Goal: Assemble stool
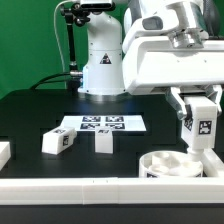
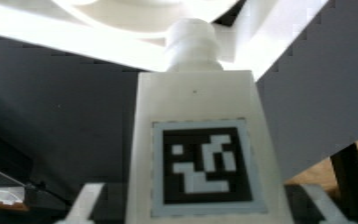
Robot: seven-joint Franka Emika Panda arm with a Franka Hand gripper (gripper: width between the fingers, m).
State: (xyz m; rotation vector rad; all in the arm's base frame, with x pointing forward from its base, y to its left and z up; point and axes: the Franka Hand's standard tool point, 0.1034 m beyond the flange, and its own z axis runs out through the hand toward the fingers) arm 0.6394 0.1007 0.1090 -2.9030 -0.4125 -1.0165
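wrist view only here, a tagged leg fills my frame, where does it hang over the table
Observer: The gripper holds the held leg upright, right over the seat, at the exterior view's right.
Operator: other legs fitted yet
Observer: No, one loose leg and a second loose leg sit on the table, apart from the seat.
Operator: where exactly
Observer: On the camera's side of the marker board, toward the exterior view's left of the seat.

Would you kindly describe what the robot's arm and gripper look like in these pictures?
The arm is glossy white, built of rounded segments, with black fittings at its upper joint. The gripper has a boxy white body and two short pale fingers.
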